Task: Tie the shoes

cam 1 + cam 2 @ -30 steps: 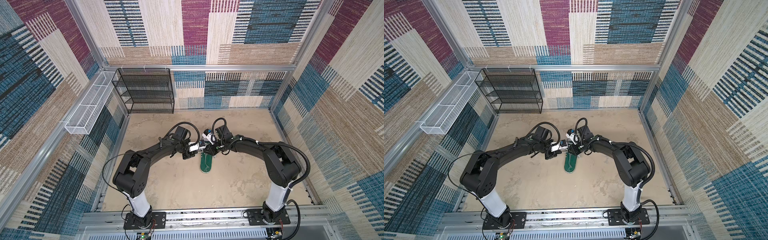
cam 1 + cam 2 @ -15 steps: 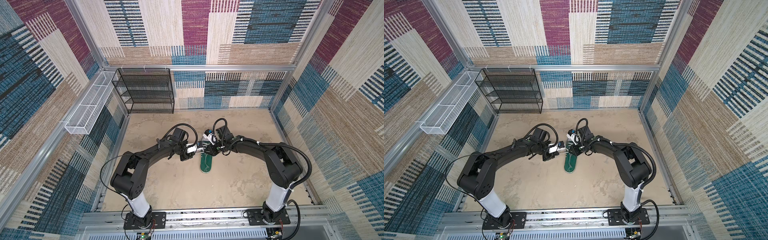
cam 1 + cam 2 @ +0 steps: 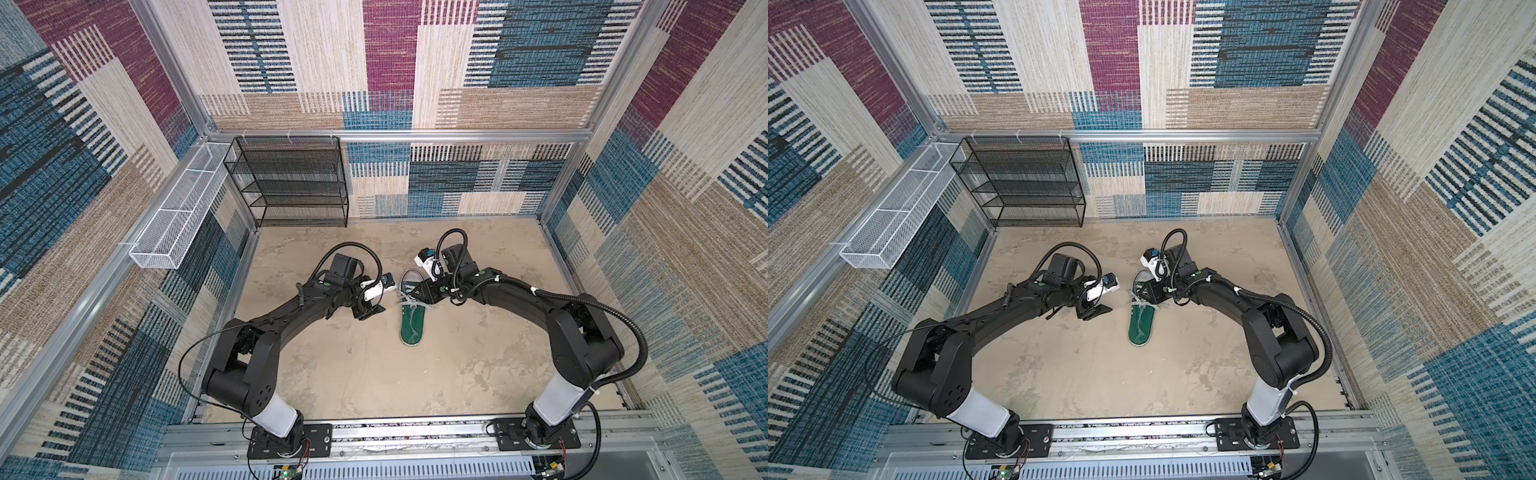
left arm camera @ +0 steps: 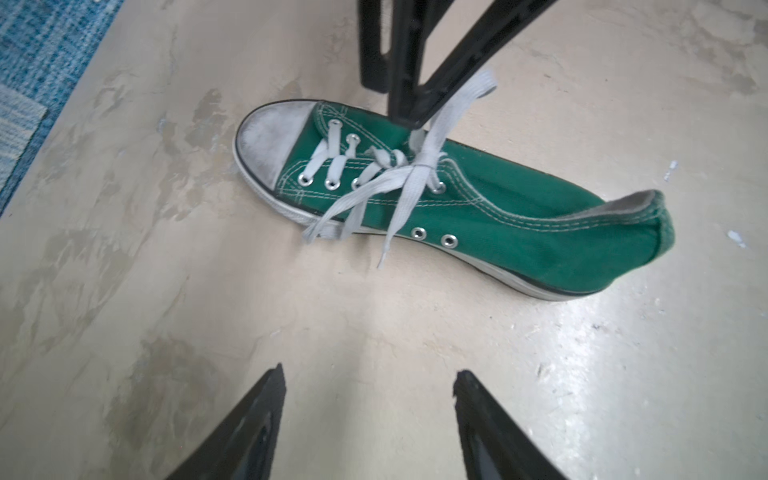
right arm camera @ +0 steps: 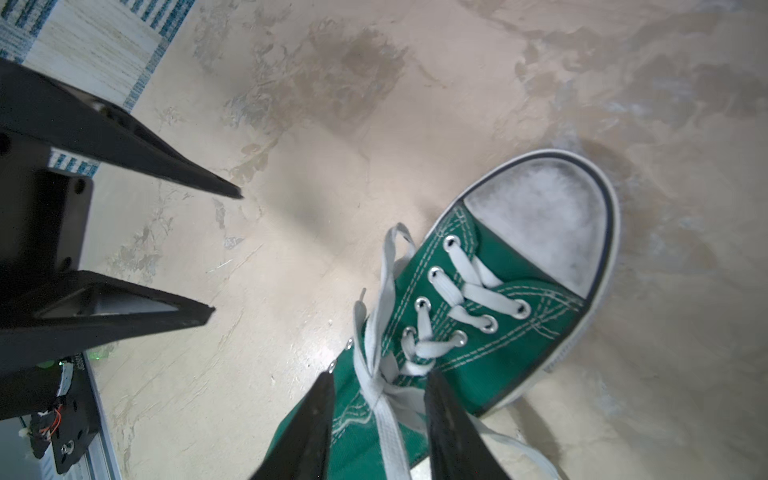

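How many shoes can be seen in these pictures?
1. The green sneaker lies on the floor, its laced part under the right gripper. No second shoe shows in any view; none seems hidden.

The shoe (image 4: 519,224) was seen in green canvas with white stitching, a scuffed white toe cap (image 4: 266,141), whitish laces (image 4: 399,187) and a white sole (image 4: 511,282) edged in black. The floor (image 3: 353,374) was mottled beige. The walls (image 3: 390,50) were patterned in blue, magenta, tan and cream striped patches. From the shoe, a black rack (image 3: 291,183) was noted at eleven o'clock, a white basket (image 3: 174,224) at ten.
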Motion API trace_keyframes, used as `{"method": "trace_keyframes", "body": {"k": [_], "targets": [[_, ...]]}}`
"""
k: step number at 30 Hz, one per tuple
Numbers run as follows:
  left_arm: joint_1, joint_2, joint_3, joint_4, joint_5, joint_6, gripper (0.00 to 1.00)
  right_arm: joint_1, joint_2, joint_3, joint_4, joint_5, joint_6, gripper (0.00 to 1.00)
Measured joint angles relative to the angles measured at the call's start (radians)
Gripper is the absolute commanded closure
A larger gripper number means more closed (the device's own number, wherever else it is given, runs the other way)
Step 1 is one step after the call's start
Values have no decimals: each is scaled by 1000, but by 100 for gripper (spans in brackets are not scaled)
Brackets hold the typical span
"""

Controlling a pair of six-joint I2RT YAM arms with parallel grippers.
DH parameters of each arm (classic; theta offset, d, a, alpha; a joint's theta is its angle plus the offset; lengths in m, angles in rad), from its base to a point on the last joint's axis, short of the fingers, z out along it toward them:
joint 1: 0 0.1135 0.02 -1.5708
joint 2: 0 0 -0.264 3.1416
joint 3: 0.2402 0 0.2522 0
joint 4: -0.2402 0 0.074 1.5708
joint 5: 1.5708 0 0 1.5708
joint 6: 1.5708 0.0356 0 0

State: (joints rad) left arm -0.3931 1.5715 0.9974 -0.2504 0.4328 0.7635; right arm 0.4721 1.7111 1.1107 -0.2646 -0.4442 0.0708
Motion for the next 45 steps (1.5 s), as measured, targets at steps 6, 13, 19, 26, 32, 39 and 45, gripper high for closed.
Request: {"method": "trace_keyframes", "body": {"k": [6,13,19,26,32,39,45], "targets": [[11,-133,-96,115,-4,-223,1,-134,-163,-130,46,1,103,27],[26,-285,-270,300,-62,-521,1,-257,-311,-184,61,51,104,0],[31,-436,-397,393,-203,-691,1,-365,-444,-314,88,171,104,0],[34,-621,-570,509,-507,-726,1,-392,-582,-553,290,415,108,0],[61,-632,-631,566,-756,-717,1,-397,-671,-779,598,605,59,0],[130,-583,-765,790,-884,-718,1,-410,-591,-924,943,706,6,0],[183,-492,-779,929,-906,-723,1,-419,-441,-942,1172,714,-20,0]]}}
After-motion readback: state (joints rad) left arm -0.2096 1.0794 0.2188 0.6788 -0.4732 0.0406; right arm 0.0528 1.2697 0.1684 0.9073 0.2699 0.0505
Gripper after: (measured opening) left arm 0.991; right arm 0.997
